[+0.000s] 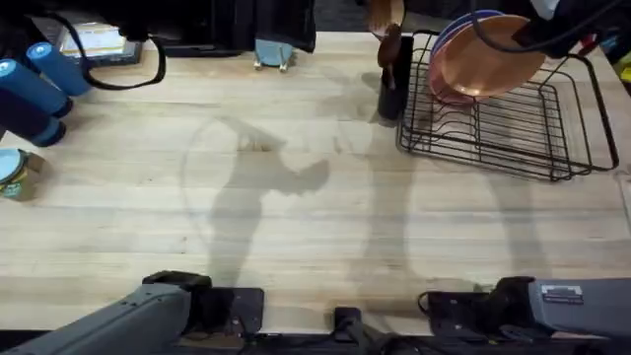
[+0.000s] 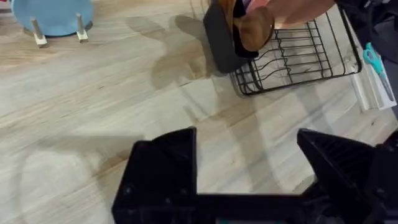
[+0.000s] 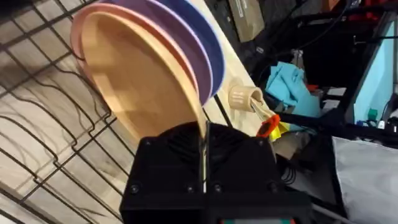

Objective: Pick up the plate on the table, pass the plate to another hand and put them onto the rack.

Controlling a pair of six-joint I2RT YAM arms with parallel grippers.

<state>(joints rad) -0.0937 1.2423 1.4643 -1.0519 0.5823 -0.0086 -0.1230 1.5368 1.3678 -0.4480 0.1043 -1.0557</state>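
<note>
Orange-tan plate (image 1: 490, 57) tilted over the black wire rack (image 1: 503, 128) at the tabletop's (image 1: 296, 197) far right, leaning beside pink and purple plates (image 3: 186, 37) — right gripper (image 3: 203, 152) clamped on its rim, left gripper (image 2: 249, 155) spread wide, empty, high over bare wood.

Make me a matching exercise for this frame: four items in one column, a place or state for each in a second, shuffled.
Items:
1. orange-tan plate
2. left gripper
3. black wire rack
4. blue cylinders

States:
A. open, over bare table
B. far right of the table
C. far left of the table
D. clamped at its rim by the right gripper, over the rack

Pairs: 1-D, 2-A, 3-B, 4-C
</note>
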